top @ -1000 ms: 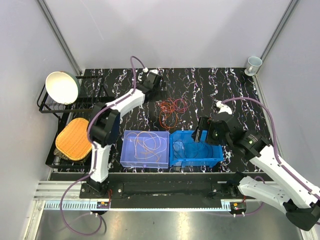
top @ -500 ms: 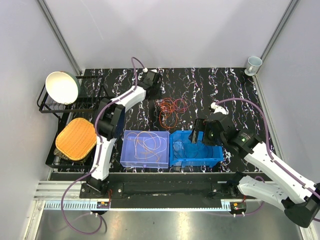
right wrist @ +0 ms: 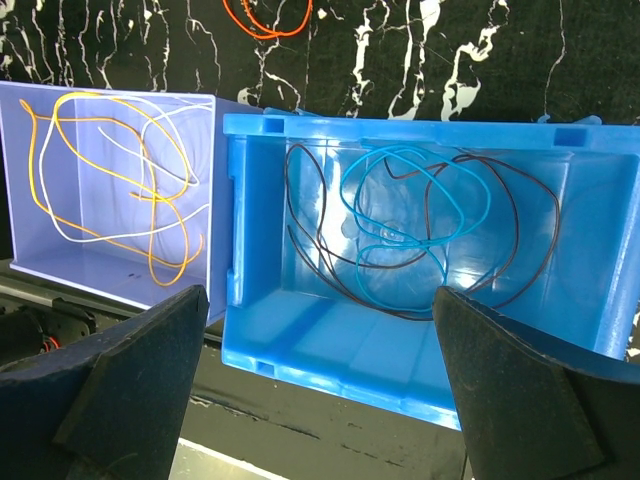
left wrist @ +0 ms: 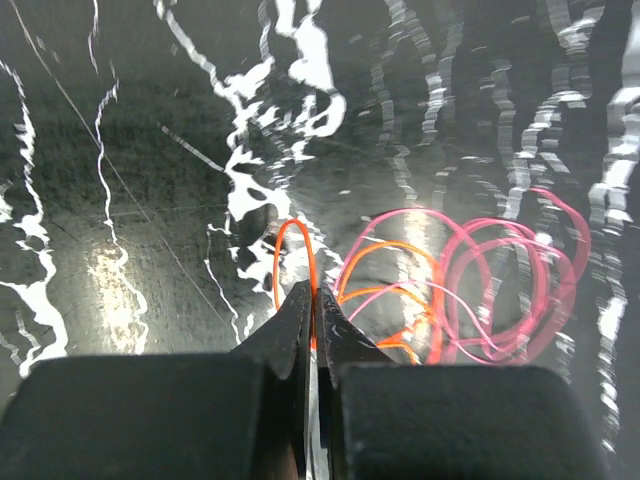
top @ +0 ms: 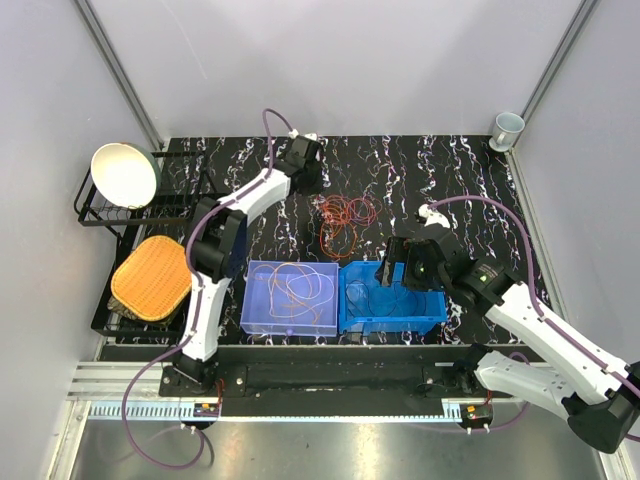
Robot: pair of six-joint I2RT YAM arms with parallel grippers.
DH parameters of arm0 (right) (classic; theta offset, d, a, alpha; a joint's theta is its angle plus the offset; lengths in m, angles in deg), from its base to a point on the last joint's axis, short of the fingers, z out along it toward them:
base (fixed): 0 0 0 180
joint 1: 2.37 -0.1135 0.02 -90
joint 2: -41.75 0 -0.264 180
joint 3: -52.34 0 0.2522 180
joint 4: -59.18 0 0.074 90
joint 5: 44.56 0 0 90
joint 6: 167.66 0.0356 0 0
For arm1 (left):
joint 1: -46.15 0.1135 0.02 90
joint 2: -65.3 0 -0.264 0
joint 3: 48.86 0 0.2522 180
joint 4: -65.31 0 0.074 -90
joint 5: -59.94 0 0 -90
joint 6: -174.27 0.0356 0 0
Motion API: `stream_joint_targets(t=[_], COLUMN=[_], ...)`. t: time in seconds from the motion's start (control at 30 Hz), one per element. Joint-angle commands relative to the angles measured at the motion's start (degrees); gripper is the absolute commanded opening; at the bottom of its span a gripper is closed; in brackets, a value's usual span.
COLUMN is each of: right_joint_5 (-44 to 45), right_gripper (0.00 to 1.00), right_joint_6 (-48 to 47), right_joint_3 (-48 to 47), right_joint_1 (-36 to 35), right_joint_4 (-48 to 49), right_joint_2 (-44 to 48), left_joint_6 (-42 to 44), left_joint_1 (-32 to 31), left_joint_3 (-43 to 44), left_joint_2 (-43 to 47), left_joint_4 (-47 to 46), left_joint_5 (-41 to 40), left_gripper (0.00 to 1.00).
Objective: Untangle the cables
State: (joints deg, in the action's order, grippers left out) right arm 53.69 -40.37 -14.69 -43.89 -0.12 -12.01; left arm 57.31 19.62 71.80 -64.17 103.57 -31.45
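Observation:
A tangle of red and orange cables (top: 342,218) lies on the black marbled table behind the bins. My left gripper (top: 312,180) is at the pile's far-left side. In the left wrist view its jaws (left wrist: 313,300) are shut on an orange cable loop (left wrist: 279,262), with a pink-red coil (left wrist: 505,290) to the right. My right gripper (top: 395,270) hangs open over the blue bin (right wrist: 400,380), nothing between its fingers (right wrist: 320,330). Blue and dark brown cables (right wrist: 420,215) lie in that bin. Orange and white cables (right wrist: 110,180) lie in the pale purple bin (right wrist: 30,100).
The two bins (top: 247,300) (top: 400,325) stand side by side at the near edge. A black rack at the left holds a white bowl (top: 125,175) and an orange woven pad (top: 152,277). A cup (top: 508,128) stands at the back right corner.
My left gripper went from open to shut, pinching the orange loop. My right arm drifted slightly left over the blue bin, jaws still open.

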Motion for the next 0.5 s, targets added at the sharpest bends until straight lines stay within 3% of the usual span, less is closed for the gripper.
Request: stream_joint_targets(t=[0.0,0.3,0.4,0.47], right_joint_5=[-0.3,-0.1,-0.2,-0.3], right_gripper=[1.00,1.00,1.00,1.00], right_joint_6=[-0.6,0.2,0.4,0.4], right_joint_3=[-0.2,-0.3,-0.6,-0.9], right_joint_1=[0.2,0.2,0.2,0.2], right_joint_4=[2.2,2.2,2.6,3.0], right_joint_2=[-0.2,1.6,2.2,2.2], left_joint_6=[4.8,10.7,12.4,12.3], left_joint_1=[-1.3,-4.1,-4.8,-4.8], left_joint_3=[5.7,19.2,15.9,8.0], left_joint_2=[11.6,23.0,27.6,30.7], left_joint_4=[-2.3,-1.5,-4.1,-6.1], left_joint_5=[3.9,7.7,8.6,8.5], left_gripper=[0.00,0.00,0.00,0.00])
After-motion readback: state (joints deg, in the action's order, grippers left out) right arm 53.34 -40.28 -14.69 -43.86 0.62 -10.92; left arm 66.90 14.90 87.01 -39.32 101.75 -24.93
